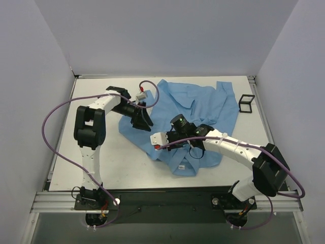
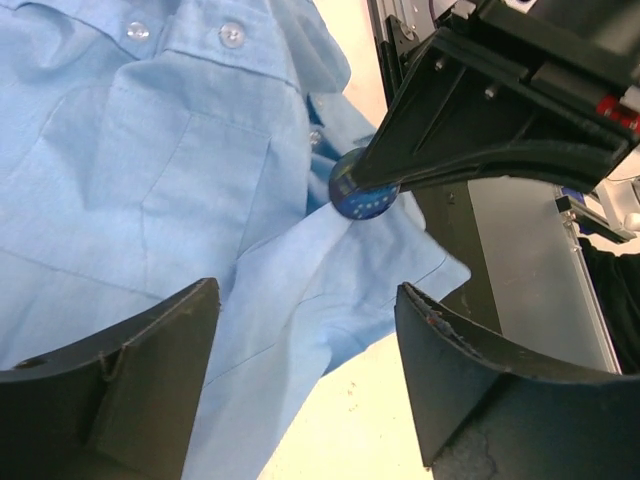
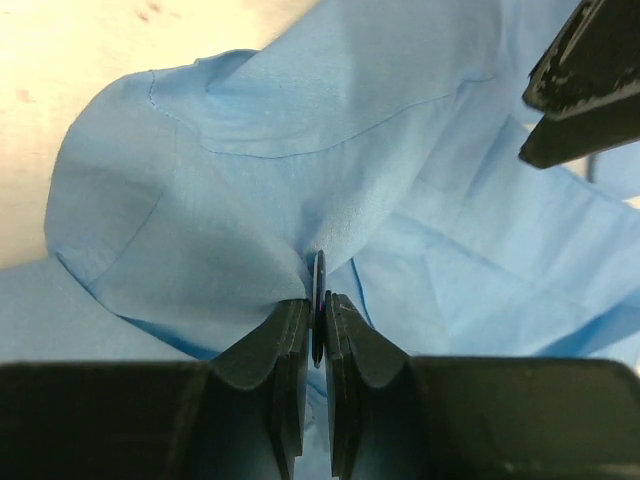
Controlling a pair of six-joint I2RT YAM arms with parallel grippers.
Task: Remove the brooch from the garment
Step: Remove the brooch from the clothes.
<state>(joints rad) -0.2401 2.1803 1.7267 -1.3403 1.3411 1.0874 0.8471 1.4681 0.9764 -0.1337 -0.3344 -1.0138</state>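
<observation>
Mid-bench (image 1: 127, 162), the light blue collared shirt (image 1: 203, 109) lies crumpled, w/ its white neck label (image 1: 181, 166) at the near edge & a small black frame (image 1: 246, 103) just beside its far-R corner. R arm (image 1: 238, 150) reaches in from the R over the shirt's near-L part. L arm (image 1: 96, 107) comes in from the L, its tip at the shirt's L edge.

R jaws are closed on the brooch (image 2: 362, 195), a small round dark-blue disc w/ paler dots, pinched at the black tips. R wrist cam shows it edge-on: a thin dark sliver clamped between the two pads (image 3: 290, 340), w/ shirt cloth drawn up into a peak touching it. Can't tell if the pin is through the fabric.

L jaws stand wide open, holding nothing. Both fingers (image 2: 110, 390) sit low in the L wrist view, apart from the brooch. Shirt front lies below them, w/ clear buttons (image 2: 231, 34) along the placket & a chest pocket (image 2: 190, 160). One L fingertip (image 3: 585, 80) shows at upper R of the R wrist view, near the R jaws but not touching. Top cam: brooch too small to pick out.
</observation>
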